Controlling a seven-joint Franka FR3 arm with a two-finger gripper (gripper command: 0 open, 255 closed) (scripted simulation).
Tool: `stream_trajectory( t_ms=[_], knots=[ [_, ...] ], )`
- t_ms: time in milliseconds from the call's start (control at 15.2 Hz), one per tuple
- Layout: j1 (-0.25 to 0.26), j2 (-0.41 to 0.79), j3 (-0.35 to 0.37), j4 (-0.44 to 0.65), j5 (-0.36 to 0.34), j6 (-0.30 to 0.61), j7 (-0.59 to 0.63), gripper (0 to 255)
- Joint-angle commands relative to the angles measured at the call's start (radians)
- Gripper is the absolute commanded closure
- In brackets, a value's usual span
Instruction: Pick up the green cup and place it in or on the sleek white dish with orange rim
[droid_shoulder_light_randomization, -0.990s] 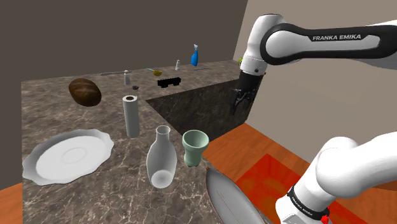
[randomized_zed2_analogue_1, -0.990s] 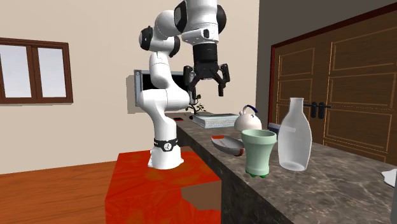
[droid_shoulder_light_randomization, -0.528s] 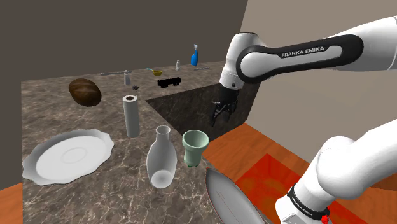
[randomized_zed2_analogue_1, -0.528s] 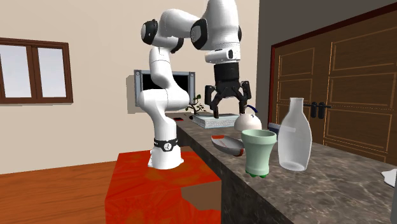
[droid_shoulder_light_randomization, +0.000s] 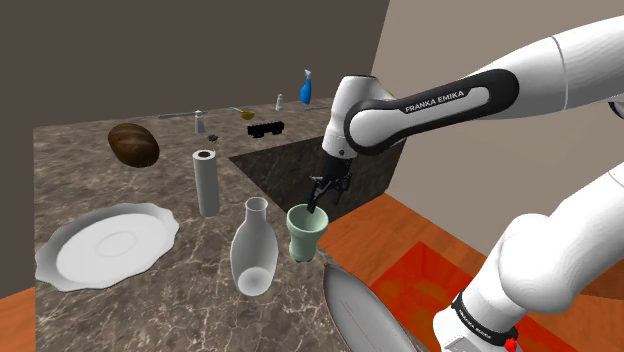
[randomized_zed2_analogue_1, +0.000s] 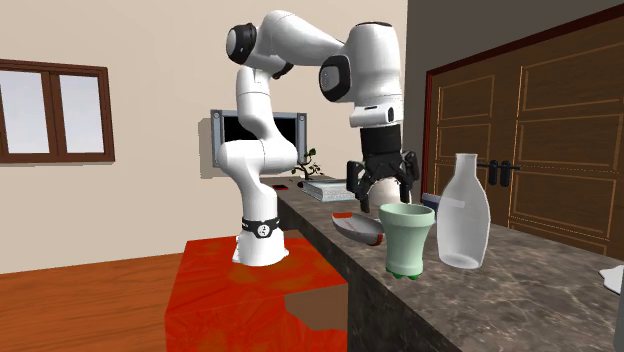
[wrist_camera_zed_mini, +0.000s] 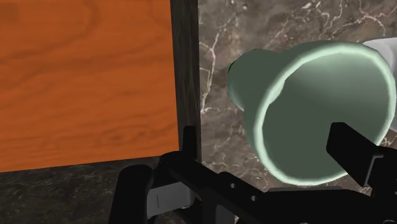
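The dish (droid_shoulder_light_randomization: 352, 300) is cut off by the shoulder view's lower edge. The green cup (droid_shoulder_light_randomization: 306, 232) is seen upright near the bench (droid_shoulder_light_randomization: 150, 300) edge, beside a clear bottle (droid_shoulder_light_randomization: 253, 250). The arm is bent downward, and the tool (randomized_zed2_analogue_1: 382, 192) is held open just above the cup's rim.

Marble counter (droid_shoulder_light_randomization: 180, 300), wooden floor (randomized_zed2_analogue_1: 90, 300), beige wall (randomized_zed2_analogue_1: 160, 60)

Marbled stone counter (wrist_camera_zed_mini: 224, 38), matt cup (wrist_camera_zed_mini: 312, 102) (smooth), woodgrain floor (wrist_camera_zed_mini: 83, 83).
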Motion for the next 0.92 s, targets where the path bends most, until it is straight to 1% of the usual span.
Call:
stream_trajectory(
  t_ms=[0,132,660,726,858],
  knots=[
    [0.002,0.016,0.005,-0.014,0.003,0.031,0.001,0],
    [0.005,0.036,0.01,-0.031,0.005,0.069,0.0,0],
    [0.005,0.036,0.01,-0.031,0.005,0.069,0.0,0],
    [0.005,0.036,0.01,-0.031,0.005,0.069,0.0,255],
    [0.005,0.036,0.01,-0.031,0.005,0.069,0.0,255]
  ],
)
